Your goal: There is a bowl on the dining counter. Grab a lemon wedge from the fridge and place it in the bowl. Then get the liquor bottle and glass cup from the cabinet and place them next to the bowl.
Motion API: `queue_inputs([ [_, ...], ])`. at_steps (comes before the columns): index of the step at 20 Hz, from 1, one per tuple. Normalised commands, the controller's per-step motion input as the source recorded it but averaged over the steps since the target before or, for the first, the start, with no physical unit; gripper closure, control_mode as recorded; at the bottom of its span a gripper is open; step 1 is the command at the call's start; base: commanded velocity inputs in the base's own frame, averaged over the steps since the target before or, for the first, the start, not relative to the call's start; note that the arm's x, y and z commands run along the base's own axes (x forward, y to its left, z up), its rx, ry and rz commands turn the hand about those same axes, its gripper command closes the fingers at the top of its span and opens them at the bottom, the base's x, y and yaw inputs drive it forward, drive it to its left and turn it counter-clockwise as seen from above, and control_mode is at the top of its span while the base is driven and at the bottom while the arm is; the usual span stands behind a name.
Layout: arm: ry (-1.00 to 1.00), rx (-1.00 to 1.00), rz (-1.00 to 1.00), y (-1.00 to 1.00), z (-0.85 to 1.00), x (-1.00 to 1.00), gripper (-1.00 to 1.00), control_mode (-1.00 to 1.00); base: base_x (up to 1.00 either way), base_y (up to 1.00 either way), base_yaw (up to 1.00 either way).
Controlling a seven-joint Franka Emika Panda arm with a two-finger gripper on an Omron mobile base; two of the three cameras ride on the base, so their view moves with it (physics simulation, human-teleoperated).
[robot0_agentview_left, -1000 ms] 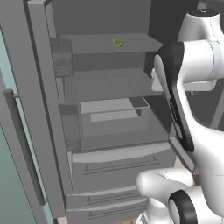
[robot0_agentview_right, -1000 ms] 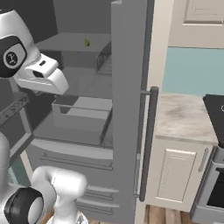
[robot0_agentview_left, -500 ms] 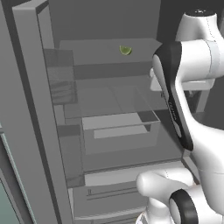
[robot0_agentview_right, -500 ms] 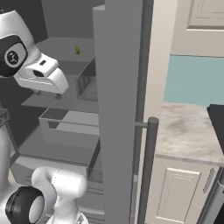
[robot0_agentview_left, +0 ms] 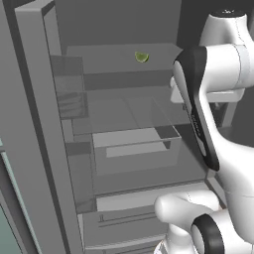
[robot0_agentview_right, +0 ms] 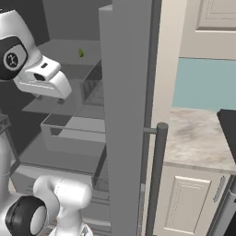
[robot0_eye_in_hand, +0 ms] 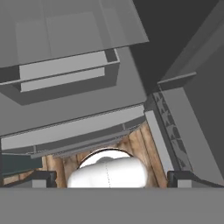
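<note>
Left base view had the tall grey steel fridge [robot0_agentview_left: 124, 149] standing open, its left door [robot0_agentview_left: 34, 129] swung out toward the camera with its edge running down the left side and clear door bins on its inner face. To the right of that, the small green lemon wedge [robot0_agentview_left: 142, 57] lay alone on the flat upper shelf [robot0_agentview_left: 104, 62], with bare shelf on both sides of it and open height above. Below it sat a clear glass shelf and a pale crisper drawer [robot0_agentview_left: 131, 149], then the closed lower drawers [robot0_agentview_left: 124, 218]. The white arm's links stood at the right of the opening, well apart from the wedge. In the right base view the wedge [robot0_agentview_right: 81, 53] sat on the same shelf, beyond and to the right of the arm's white wrist, and the right door [robot0_agentview_right: 126, 115] stood edge-on with its long vertical handle [robot0_agentview_right: 154, 179]; right of it lay a beige marbled wall counter [robot0_agentview_right: 198, 143] over cream cabinets [robot0_agentview_right: 191, 203] and a teal wall. From the hand view, the two-finger gripper [robot0_eye_in_hand: 112, 178] pointed down past the crisper drawer [robot0_eye_in_hand: 65, 74] toward the wooden floor [robot0_eye_in_hand: 135, 144], its jaws spread wide with nothing between them.
</note>
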Motion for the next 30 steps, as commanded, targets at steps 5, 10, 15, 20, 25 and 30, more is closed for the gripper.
queue_inputs([
  [5,-0.20,0.00,0.06,0.32,0.35,0.03,-1.00,-1.00,0.00,0.00,0.00],
  [10,-0.30,0.00,0.13,0.25,0.53,0.04,-1.00,-1.00,0.00,0.00,0.00],
  [15,-0.17,0.00,0.10,0.07,0.37,0.38,-1.00,-1.00,0.00,0.00,0.00],
  [20,-0.15,0.00,0.05,0.00,0.18,0.49,-1.00,-1.00,0.00,0.00,0.00],
  [25,-0.15,-0.01,0.01,0.00,0.01,0.59,-1.00,-1.00,0.00,0.00,0.00],
  [30,-0.10,-0.03,0.00,0.00,-0.03,0.63,-1.00,-1.00,0.00,0.00,0.00],
])
